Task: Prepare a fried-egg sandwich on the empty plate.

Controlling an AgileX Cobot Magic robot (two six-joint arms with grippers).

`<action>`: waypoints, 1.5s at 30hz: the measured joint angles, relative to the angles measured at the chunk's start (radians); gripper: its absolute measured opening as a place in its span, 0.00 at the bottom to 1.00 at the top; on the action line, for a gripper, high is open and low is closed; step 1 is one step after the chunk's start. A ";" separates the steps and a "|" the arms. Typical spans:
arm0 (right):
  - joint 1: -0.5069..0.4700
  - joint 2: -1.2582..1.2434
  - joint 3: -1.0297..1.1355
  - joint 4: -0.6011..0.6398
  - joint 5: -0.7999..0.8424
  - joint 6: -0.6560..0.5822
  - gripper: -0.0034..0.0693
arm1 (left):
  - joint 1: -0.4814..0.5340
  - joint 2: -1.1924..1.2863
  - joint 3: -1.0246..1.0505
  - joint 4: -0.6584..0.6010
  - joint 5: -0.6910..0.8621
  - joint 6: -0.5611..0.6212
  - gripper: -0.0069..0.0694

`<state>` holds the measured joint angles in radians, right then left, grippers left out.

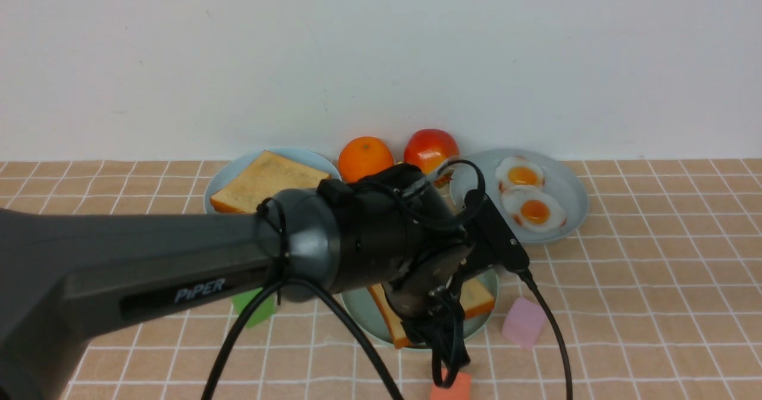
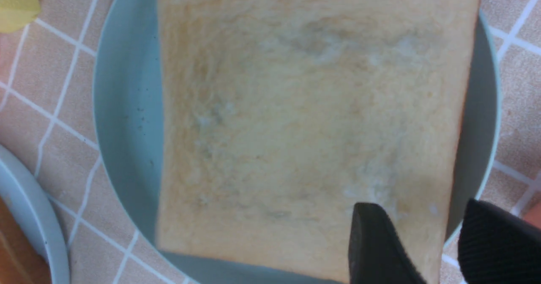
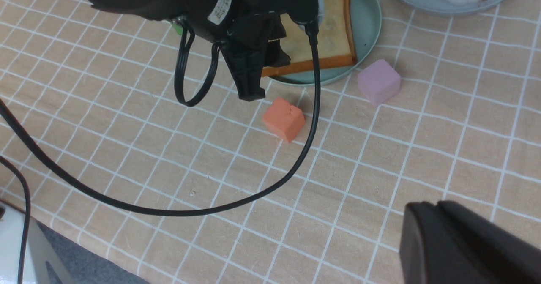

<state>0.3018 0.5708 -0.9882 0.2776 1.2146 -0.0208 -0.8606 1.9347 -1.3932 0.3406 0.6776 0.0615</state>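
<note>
Checked tablecloth [image 1: 655,305] holds the mint plate [image 2: 127,106] at centre with one toast slice [image 2: 304,119] flat on it and no egg, so you're at bottom-slice-down. The left gripper [image 2: 422,216] hovers over the slice's edge, jaws parted and empty, and the right gripper [image 3: 439,216] is pinched closed on nothing. Next, likely, you fetch a fried egg [image 1: 536,209] from the rear-right grey-blue plate [image 1: 571,197]; the left wrist view shows the parted jaws, which the front view hides, but only the front view shows both eggs.

Toast slice [image 2: 296,127] flat on mint-green plate [image 2: 127,119].
</note>
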 joint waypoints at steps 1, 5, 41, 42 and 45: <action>0.000 0.000 0.000 0.000 0.000 0.000 0.12 | 0.000 -0.002 0.000 -0.001 0.000 0.000 0.50; 0.000 0.000 0.000 -0.001 0.000 0.000 0.12 | -0.001 -0.033 0.000 -0.009 0.015 0.000 0.50; 0.000 -0.379 0.330 -0.208 -0.351 0.206 0.05 | -0.025 -1.450 1.208 -0.384 -0.917 -0.142 0.07; 0.000 -0.379 0.338 -0.207 -0.351 0.206 0.05 | -0.025 -1.450 1.209 -0.384 -0.916 -0.142 0.07; 0.000 -0.379 0.484 -0.189 -0.567 0.206 0.05 | -0.025 -1.450 1.215 -0.385 -0.868 -0.142 0.07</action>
<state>0.3018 0.1918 -0.5038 0.0881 0.6477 0.1855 -0.8853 0.4850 -0.1786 -0.0440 -0.1907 -0.0806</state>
